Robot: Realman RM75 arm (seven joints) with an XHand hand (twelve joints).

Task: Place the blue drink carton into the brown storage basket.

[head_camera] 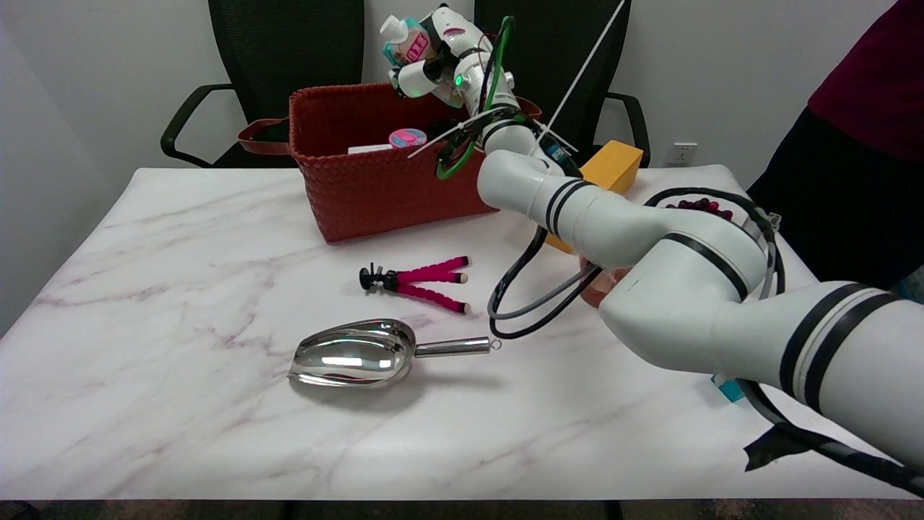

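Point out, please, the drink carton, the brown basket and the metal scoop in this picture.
drink carton [408,45]: head view, on its pale blue front, held in the right hand [433,61].
brown basket [375,189]: head view, on its woven front wall.
metal scoop [354,354]: head view, on its shiny bowl.

A steel scoop [361,355] and a pink-legged mini tripod [422,280] lie on the marble table [180,289], well below the raised hand; a yellow box [613,166] sits to its right, 2 black chairs [289,43] behind.
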